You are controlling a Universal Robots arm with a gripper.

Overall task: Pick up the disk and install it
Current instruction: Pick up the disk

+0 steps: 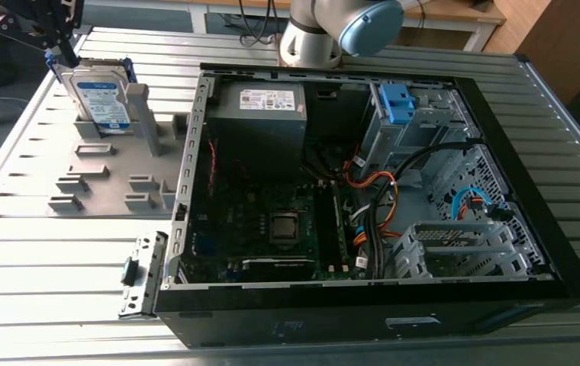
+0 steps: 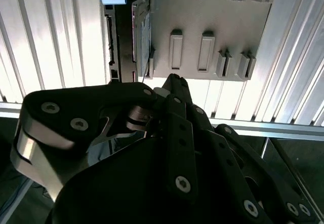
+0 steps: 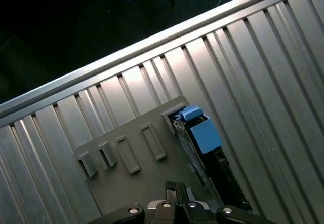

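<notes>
At the exterior view's left: gripper (image 1: 63, 55) close over the disk (image 1: 103, 97).
Your disk stands on edge in the grey rack (image 1: 107, 179) on the worktop (image 1: 46, 252); you cannot tell how the jaws stand; open computer case (image 1: 392, 198) toward the exterior view's right.

The upright disk (image 1: 101, 95) was hemmed on the exterior view's right by a grey post (image 1: 140, 114); bare worktop (image 2: 55, 36) was left on its other side.
</notes>
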